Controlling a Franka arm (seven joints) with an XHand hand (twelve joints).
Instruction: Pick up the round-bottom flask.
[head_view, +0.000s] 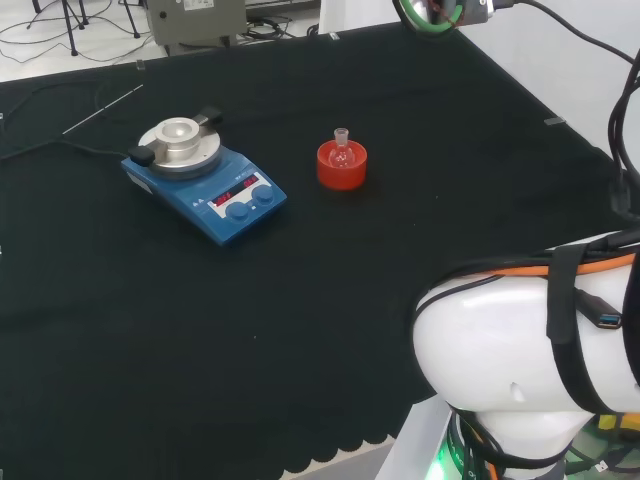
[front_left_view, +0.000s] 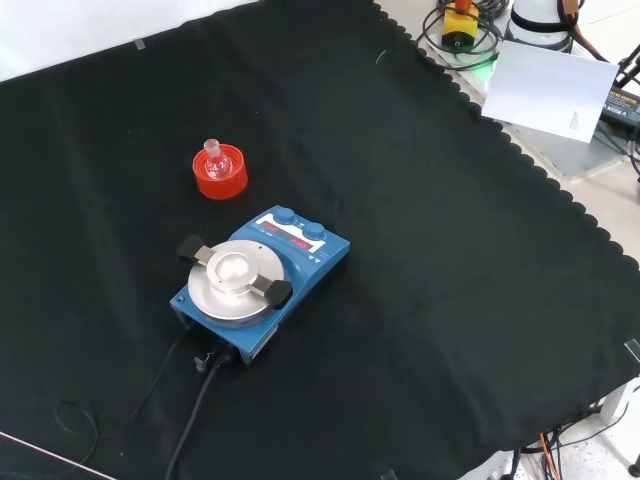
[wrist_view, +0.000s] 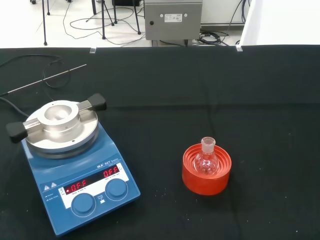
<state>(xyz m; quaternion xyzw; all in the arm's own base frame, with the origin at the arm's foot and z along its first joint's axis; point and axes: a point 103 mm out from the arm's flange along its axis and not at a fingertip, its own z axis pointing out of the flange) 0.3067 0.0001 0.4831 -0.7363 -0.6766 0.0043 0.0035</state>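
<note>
A black cloth (head_view: 300, 330) covers the whole bench, with a pale floor, cables and a grey box (wrist_view: 173, 19) beyond its far edge. The biggest thing on the cloth is a blue hotplate (head_view: 204, 178) with a round metal top, two knobs and a lit display; in the head view it sits left of centre, with a cable running off it and a thin metal rod (head_view: 102, 109) lying farther back. To its right in that view, well apart from it, stands a red ribbed stand (head_view: 342, 167), and in the stand sits the flask (head_view: 342, 152), small, clear, upright, its short neck pointing up above the red rim. In the front view the stand (front_left_view: 220, 173) is farther off than the hotplate (front_left_view: 262, 280), with the flask (front_left_view: 216, 159) showing as a pale glint in it. Whether the hand's fingers are spread or curled I cannot tell. The flask (wrist_view: 206, 158) looks empty, so probably very light, but it is thin glass: smooth, likely slippery, and liable to crack if squeezed or knocked. The bulb lies sunk in the stand (wrist_view: 206, 171), so the neck seems the best place to pinch, lifting straight up clear of the ring.
</note>
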